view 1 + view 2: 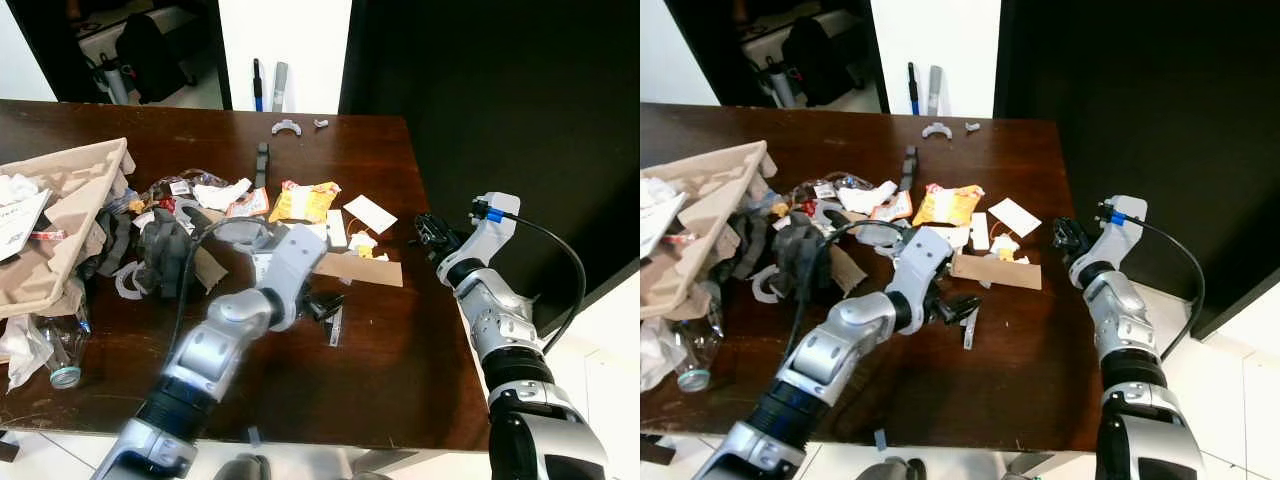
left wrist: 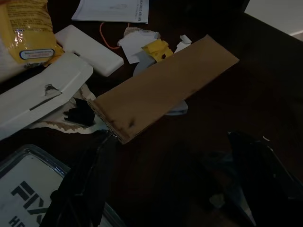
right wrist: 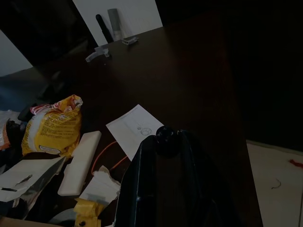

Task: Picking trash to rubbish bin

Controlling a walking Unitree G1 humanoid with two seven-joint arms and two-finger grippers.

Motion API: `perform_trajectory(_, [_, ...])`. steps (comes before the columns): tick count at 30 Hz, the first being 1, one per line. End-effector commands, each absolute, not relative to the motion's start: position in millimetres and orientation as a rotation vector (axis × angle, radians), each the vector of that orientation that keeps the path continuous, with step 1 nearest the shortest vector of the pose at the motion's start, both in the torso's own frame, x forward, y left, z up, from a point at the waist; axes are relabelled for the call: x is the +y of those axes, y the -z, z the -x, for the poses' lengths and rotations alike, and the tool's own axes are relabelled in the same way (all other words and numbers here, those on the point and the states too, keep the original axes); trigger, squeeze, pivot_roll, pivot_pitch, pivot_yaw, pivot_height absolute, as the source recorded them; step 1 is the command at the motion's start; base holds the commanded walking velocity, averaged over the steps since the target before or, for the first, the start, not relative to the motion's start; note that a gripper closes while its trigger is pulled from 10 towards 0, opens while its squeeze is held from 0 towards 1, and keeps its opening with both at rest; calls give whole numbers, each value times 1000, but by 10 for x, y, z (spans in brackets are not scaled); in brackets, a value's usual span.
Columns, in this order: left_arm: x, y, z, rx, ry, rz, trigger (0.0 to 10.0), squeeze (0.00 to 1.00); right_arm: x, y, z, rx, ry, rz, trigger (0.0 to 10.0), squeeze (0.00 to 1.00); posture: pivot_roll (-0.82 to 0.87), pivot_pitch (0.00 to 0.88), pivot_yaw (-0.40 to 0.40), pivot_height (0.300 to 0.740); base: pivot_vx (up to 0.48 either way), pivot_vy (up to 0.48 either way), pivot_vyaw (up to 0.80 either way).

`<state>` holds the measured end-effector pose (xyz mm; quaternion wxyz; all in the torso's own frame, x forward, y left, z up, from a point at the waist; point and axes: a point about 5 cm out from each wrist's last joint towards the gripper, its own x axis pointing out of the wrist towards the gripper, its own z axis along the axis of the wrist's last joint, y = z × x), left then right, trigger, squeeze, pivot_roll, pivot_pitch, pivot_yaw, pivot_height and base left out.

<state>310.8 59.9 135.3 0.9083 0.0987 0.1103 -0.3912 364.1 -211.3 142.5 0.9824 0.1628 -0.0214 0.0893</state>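
On the dark brown wooden surface (image 1: 370,350) before you, trash lies scattered from the left edge to the middle. Your left gripper (image 1: 958,306) sits low over the surface at the middle, its two black fingers (image 2: 87,182) spread apart with nothing between them, just near of a flat brown cardboard strip (image 2: 163,87). That strip lies tilted on the surface, its near-left end close to the left gripper's fingers, though you cannot tell whether they touch. Just beyond the strip you see a small yellow-and-white scrap (image 2: 152,47), a white rectangular plastic piece (image 2: 90,47) and a yellow crinkled snack bag (image 1: 303,202). To the right of the bag rests a white paper card (image 1: 369,213).

Your right gripper (image 1: 430,230) hovers at the right edge of the surface, just right of the paper card; whether its fingers are apart or together, you cannot tell. At the far left you have a molded brown cardboard tray (image 1: 60,215), with a clear plastic bottle (image 1: 62,345) near it and dark wrappers piled between tray and middle. Two small white plastic clips (image 1: 287,126) lie at the far edge.
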Motion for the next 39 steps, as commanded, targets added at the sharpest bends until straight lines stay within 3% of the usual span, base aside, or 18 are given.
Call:
perform_trajectory(1, [544,-1412,-3088,218,785,-195,10000,0,-2145,-1369,-3620,-24,-163,-331,10000,0,52,132,-7,740,0,0,0])
perform_trajectory(10, [466,-1677,-3075,165,724,-74,10000,0,-2122,-1370,-3631,-23,-168,-333,10000,0,62,130,-8,740,0,0,0])
perform_trajectory(23, [300,-1773,-2851,194,868,-22,10000,0,-2129,-1388,-3644,-25,-170,-330,10000,0,62,121,-8,740,0,0,0])
perform_trajectory(26, [295,-1752,-2805,225,905,-57,10000,0,-2129,-1392,-3649,-25,-170,-329,10000,0,62,114,-9,740,0,0,0])
perform_trajectory(31, [391,-1597,-2652,427,947,-127,10000,0,-2128,-1403,-3661,-26,-174,-326,10000,0,69,104,-8,740,0,0,0])
perform_trajectory(39, [478,-1460,-2545,534,946,-168,10000,0,-2106,-1404,-3672,-26,-179,-328,10000,0,75,105,-6,740,0,0,0])
